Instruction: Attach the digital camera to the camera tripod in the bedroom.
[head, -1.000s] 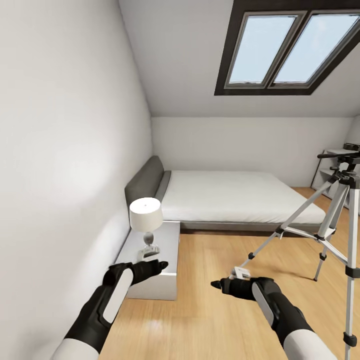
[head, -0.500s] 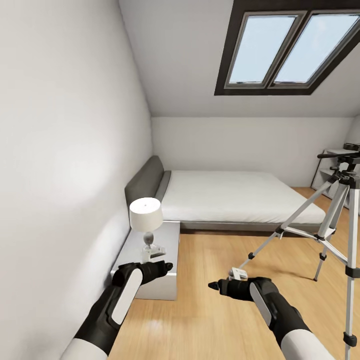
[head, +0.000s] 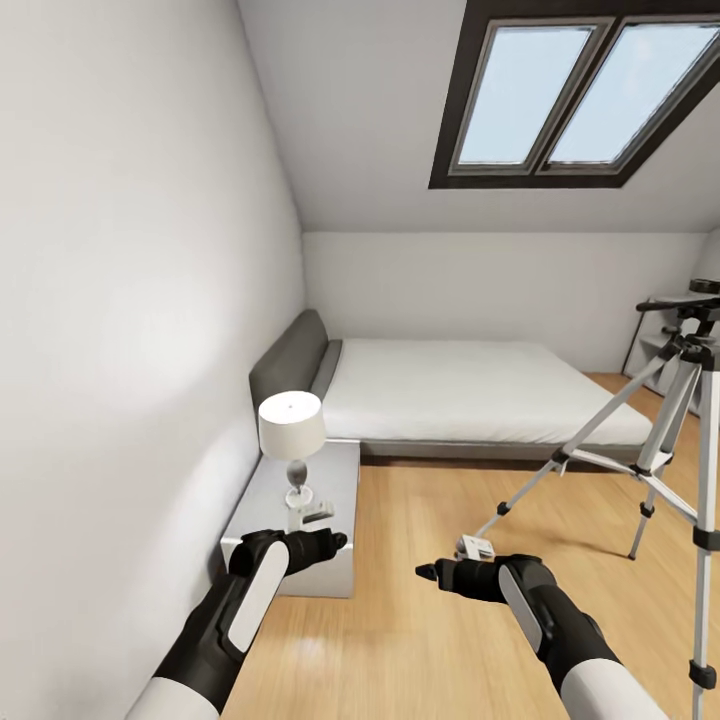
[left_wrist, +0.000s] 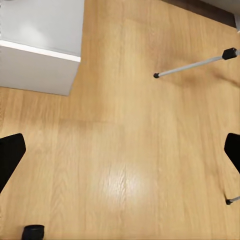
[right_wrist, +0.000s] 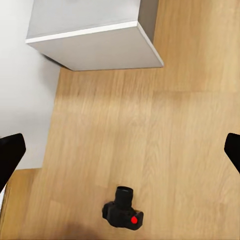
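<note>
While both grippers gape empty | right wrist: digital camera (right_wrist: 123, 213) on floor | head: camera tripod (head: 668, 440)

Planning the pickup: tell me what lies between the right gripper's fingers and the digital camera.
Bare wood floor alone, in the right wrist view: the digital camera sits on it, clear of the open fingertips.

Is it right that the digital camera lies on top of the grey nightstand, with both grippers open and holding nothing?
Not quite. The digital camera lies on the wood floor, apart from the grey nightstand, as the right wrist view shows. The rest holds: the left gripper and the right gripper are both open and hold nothing.
</note>
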